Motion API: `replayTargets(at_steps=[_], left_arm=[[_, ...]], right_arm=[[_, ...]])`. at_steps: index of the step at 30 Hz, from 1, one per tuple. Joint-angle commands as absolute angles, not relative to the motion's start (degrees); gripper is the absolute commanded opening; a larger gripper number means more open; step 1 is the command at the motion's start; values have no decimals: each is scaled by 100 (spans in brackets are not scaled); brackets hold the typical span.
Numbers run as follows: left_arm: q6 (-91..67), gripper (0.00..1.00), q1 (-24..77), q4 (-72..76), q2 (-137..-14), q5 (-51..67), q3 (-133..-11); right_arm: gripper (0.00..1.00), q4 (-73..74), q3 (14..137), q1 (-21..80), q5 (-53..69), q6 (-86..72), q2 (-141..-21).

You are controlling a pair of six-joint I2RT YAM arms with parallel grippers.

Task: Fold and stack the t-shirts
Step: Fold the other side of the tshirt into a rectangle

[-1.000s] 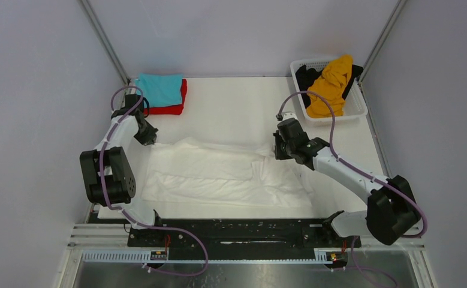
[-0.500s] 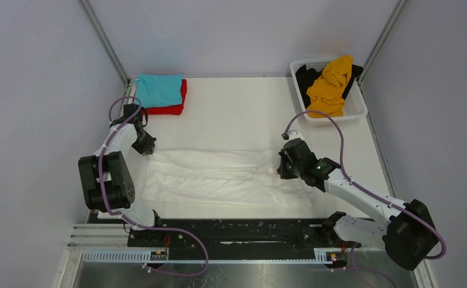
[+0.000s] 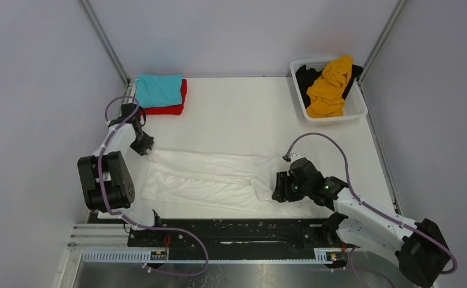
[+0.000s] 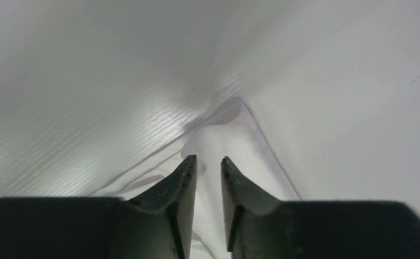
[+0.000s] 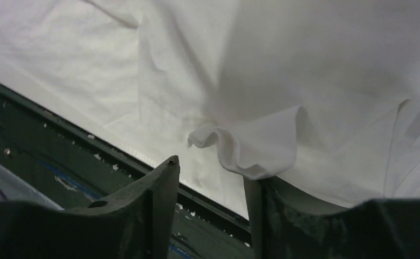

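Observation:
A large white t-shirt [image 3: 207, 177] lies flat across the near half of the table, folded into a long band. My left gripper [image 3: 145, 147] is at its far left corner. In the left wrist view this gripper [image 4: 208, 160] stands open by a narrow gap, with the shirt's corner [image 4: 224, 135] lying under it. My right gripper [image 3: 279, 189] is at the shirt's near right end. In the right wrist view the right gripper [image 5: 213, 170] is open, and a loose fold of the white shirt [image 5: 261, 151] drapes over its right finger. A folded teal t-shirt [image 3: 159, 89] rests on a folded red t-shirt [image 3: 174, 108] at the back left.
A white lattice basket [image 3: 333, 117] at the back right holds an orange-yellow t-shirt [image 3: 330, 84] and a black t-shirt [image 3: 306, 77]. The black base rail [image 3: 237, 231] runs along the table's near edge, just beyond my right gripper. Grey walls close in the left, right and back.
My right gripper carried the shirt's right end toward the near edge, flattening the shirt into a band. Both grippers then opened and let go of the cloth. The left gripper barely moved.

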State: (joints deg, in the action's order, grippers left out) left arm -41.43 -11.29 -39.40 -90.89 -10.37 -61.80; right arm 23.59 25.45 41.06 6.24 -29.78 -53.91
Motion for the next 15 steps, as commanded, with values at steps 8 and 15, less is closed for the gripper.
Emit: replayTargets(at_steps=[8,15], left_arm=[[-4639,99,-1222,-4408,-8152,-1464,-6324],[-4405,99,-752,-4017,-8113,-39,-6317]], right_arm=[[100,3015,3008,4161,834,-2916,-3171],[100,2607,3778,4165,-155,-2807,-4429]])
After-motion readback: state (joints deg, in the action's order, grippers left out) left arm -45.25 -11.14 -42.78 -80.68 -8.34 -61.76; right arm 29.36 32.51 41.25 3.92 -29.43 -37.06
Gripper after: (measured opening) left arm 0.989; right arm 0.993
